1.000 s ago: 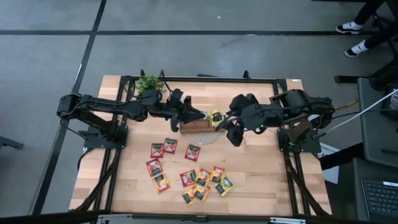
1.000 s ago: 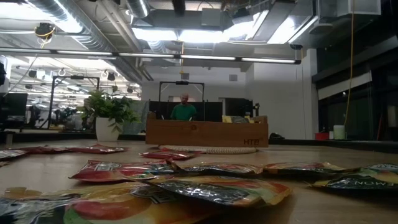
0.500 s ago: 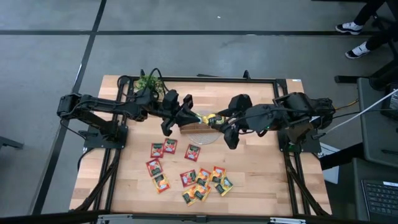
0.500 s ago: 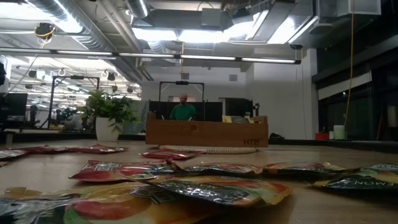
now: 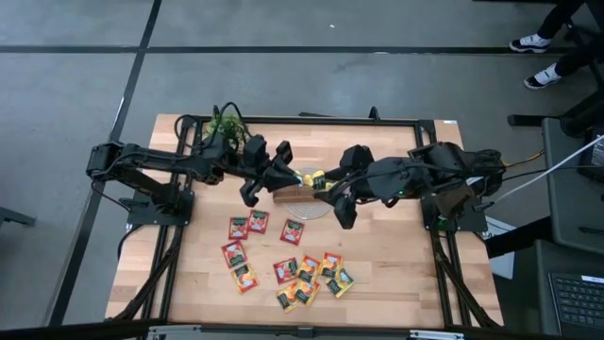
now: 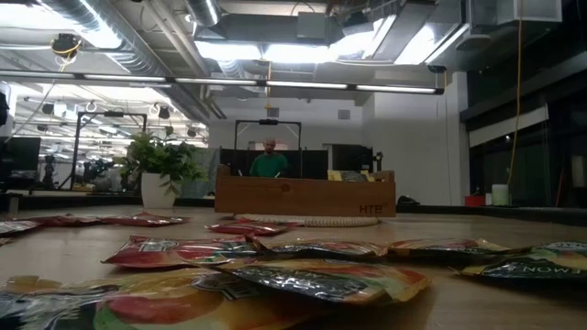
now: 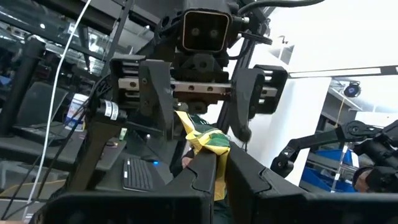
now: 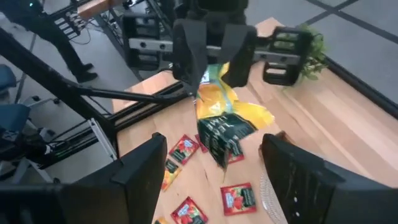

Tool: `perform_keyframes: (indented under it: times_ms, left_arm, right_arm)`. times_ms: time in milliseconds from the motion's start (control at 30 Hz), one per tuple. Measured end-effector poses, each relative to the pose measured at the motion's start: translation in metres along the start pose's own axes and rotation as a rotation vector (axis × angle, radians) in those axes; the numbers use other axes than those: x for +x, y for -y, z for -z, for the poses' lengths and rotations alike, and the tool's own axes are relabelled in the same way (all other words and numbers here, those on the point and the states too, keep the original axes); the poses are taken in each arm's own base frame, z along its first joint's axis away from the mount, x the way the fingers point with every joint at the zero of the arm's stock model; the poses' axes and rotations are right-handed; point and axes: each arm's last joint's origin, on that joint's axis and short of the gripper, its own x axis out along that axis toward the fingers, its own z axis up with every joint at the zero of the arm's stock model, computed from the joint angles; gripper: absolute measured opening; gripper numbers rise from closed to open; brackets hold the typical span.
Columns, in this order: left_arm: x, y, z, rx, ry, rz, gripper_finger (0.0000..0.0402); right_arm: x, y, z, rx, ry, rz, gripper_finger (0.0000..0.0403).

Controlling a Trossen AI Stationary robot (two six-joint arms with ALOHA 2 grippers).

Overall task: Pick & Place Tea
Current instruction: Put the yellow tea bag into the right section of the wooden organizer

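Yellow-green sachet (image 8: 227, 118) pinched by left pincer (image 8: 211, 59); right pincer (image 5: 332, 194) spread wide; low view misses both.

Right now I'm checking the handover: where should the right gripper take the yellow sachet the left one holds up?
The left gripper pinches the yellow sachet by its top edge. The right gripper, fingers open, probably best closes on the free dark lower half from the side opposite, since that part hangs clear.

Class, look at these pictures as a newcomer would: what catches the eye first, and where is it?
Above the middle of the table's far half, the left gripper pinches a yellow-green sachet and holds it out between the wide-open fingers of the right gripper. Below them, on the near half of the wooden table, red and orange sachets lie scattered.
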Motion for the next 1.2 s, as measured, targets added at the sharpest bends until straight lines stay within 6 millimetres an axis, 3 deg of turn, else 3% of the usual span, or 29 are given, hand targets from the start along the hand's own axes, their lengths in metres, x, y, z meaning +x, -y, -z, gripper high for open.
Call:
perform_keyframes:
  times_ms: [133, 233, 533, 867, 1200]
  left_arm:
    - [0.000, 0.000, 0.000, -0.001, -0.001, 0.003, 0.0015]
    - [0.000, 0.000, 0.000, -0.001, -0.001, 0.003, 0.0015]
    - [0.000, 0.001, 0.000, -0.001, 0.000, 0.004, 0.0018]
    - [0.000, 0.000, 0.000, -0.015, -0.001, -0.005, 0.0046]
    - [-0.004, -0.001, -0.006, -0.156, -0.013, 0.032, 0.0150]
  right_arm:
    - [0.004, 0.001, -0.005, -0.003, 0.007, -0.031, 0.0244]
    - [0.006, 0.003, -0.006, -0.012, -0.001, -0.046, 0.0205]
    - [0.006, 0.003, -0.007, -0.036, -0.009, -0.068, 0.0016]
    - [0.006, 0.004, -0.006, -0.071, -0.023, -0.059, 0.0007]
    - [0.005, 0.013, 0.006, -0.090, -0.151, 0.023, 0.0004]
